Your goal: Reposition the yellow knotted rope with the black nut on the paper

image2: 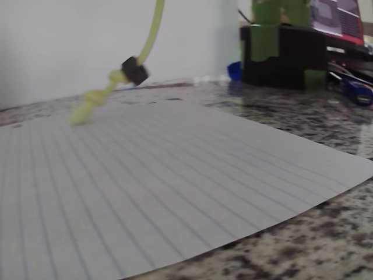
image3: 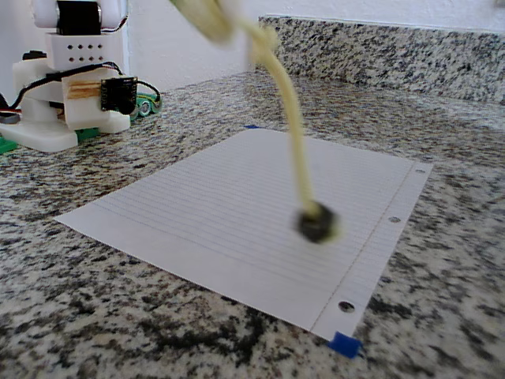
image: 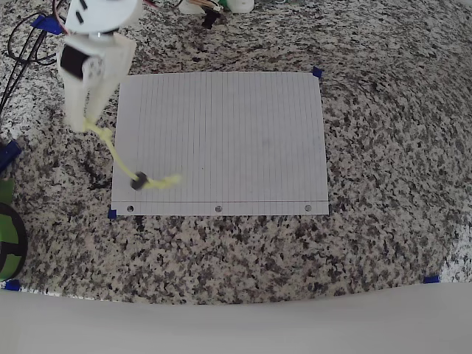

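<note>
In the overhead view my white gripper [image: 81, 122] is left of the paper's [image: 221, 140] left edge, shut on one end of the yellow knotted rope [image: 114, 153]. The rope hangs down toward the paper's lower left corner. The black nut [image: 138, 181] sits low on the cord, with a knotted tail past it. In the wrist view the rope [image2: 152, 29] drops from the top, and the nut [image2: 134, 71] and end knot hang above the paper [image2: 145, 192]. The fixed view shows the blurred rope [image3: 292, 126] and nut [image3: 317, 223] just over the paper [image3: 221, 197], near its punched-hole edge.
The granite counter [image: 383, 221] surrounds the sheet, with blue tape [image: 317, 72] at its corners. Black cables [image: 18, 51] lie at the top left, and a green object [image: 7, 236] is at the left edge. The arm's base [image3: 67, 87] stands at the back left in the fixed view.
</note>
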Controlling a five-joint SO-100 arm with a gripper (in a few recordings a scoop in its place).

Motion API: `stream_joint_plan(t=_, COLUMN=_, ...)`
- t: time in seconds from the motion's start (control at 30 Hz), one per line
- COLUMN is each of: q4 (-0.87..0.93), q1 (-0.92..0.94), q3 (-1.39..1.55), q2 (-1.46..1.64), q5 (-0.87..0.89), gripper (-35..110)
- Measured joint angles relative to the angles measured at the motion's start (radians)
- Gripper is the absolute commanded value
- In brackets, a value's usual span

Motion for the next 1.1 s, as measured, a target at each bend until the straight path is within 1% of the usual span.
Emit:
stream_joint_plan(t=0.17, q4=-0.132, q1=0.064, q3=0.170, q2=0.221, q5=0.000, gripper=0)
stream_joint_plan(t=0.3, q4=-0.276, q1=0.132, q3=0.344, q2=0.351, q5=0.000, gripper=0)
stream_joint_plan(t=0.43, q4=-0.451, q1=0.201, q3=0.526, q2=0.433, q5=0.012, gripper=0)
stream_joint_plan(t=0.53, q4=-0.528, q1=0.213, q3=0.603, q2=0.466, q5=0.048, gripper=0)
stream_joint_plan(t=0.63, q4=-0.554, q1=0.164, q3=0.623, q2=0.485, q5=0.103, gripper=0)
stream_joint_plan(t=0.87, q4=-0.557, q1=-0.077, q3=0.695, q2=0.528, q5=0.339, gripper=0)
stream_joint_plan(t=1.1, q4=-0.614, q1=-0.305, q3=0.890, q2=0.658, q5=0.692, gripper=0)
